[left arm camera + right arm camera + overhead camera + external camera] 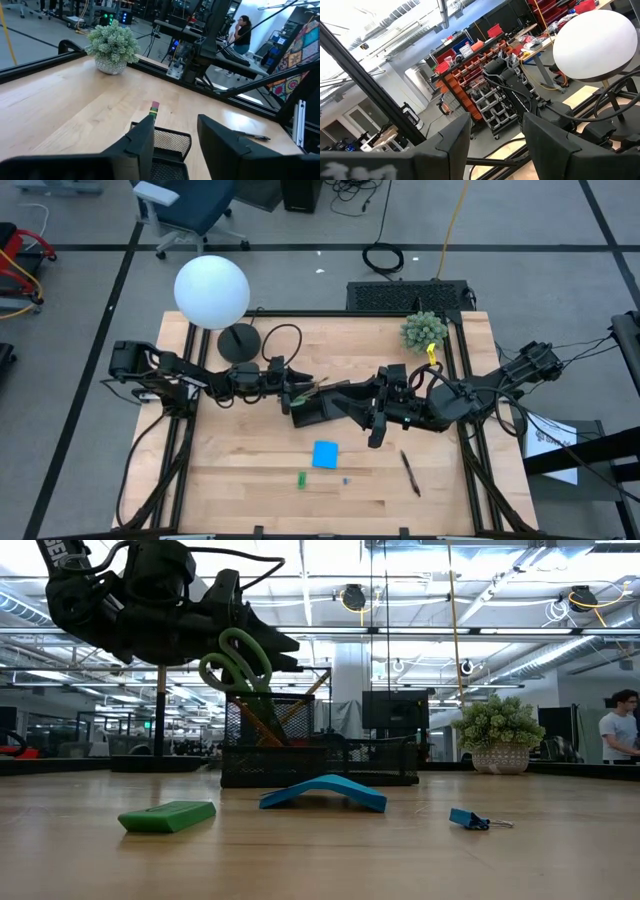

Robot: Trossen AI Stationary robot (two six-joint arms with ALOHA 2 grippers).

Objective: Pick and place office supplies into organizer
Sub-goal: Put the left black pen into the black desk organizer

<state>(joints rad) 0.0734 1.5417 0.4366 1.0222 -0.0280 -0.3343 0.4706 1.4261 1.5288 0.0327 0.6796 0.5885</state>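
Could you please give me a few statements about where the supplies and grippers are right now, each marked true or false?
1. The green-handled scissors stand in the organizer with their handles up. True.
2. The blue note pad is inside the organizer. False: it lies on the table, in front of the organizer.
3. The left gripper is open above the organizer. True: nothing shows between its fingers.
4. The black pen is held by the right gripper. False: the pen lies loose on the table.
5. The green piece lies on the table. True.
6. The plant sits in the middle of the table. False: it stands near the far right corner.
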